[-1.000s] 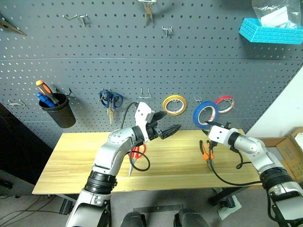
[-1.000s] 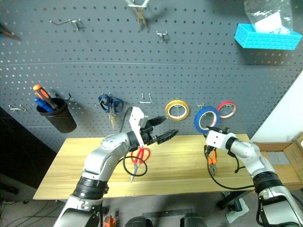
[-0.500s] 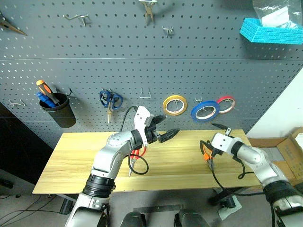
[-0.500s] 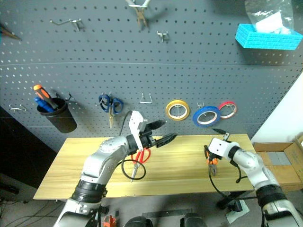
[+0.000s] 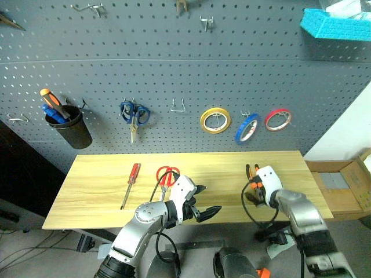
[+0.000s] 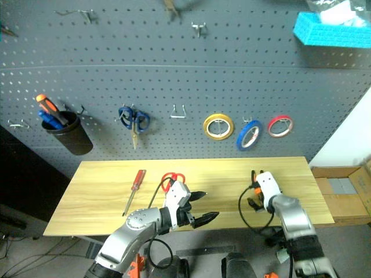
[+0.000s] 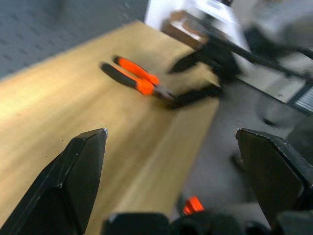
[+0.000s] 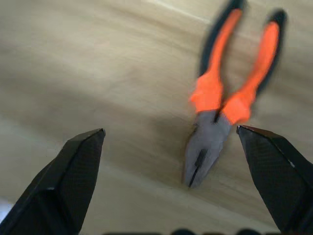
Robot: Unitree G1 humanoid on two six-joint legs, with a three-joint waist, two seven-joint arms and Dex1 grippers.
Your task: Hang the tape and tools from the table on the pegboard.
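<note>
Both end effectors, left (image 5: pixel 204 207) and right (image 5: pixel 253 195), are released; pliers (image 8: pixel 230 98) show no readable writing.

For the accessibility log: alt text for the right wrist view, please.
Orange-and-black pliers lie flat on the light wood table, nose toward the camera, handles spread away. The right tool hangs above them with both black fingers wide open, touching nothing.

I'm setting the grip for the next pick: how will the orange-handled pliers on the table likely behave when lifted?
The pliers lie flat on the table, handles spread, so they will probably pivot shut when squeezed. The grey metal head suggests nose-heavy weight, likely tipping if held by the handles. The coated handles probably grip well.
</note>
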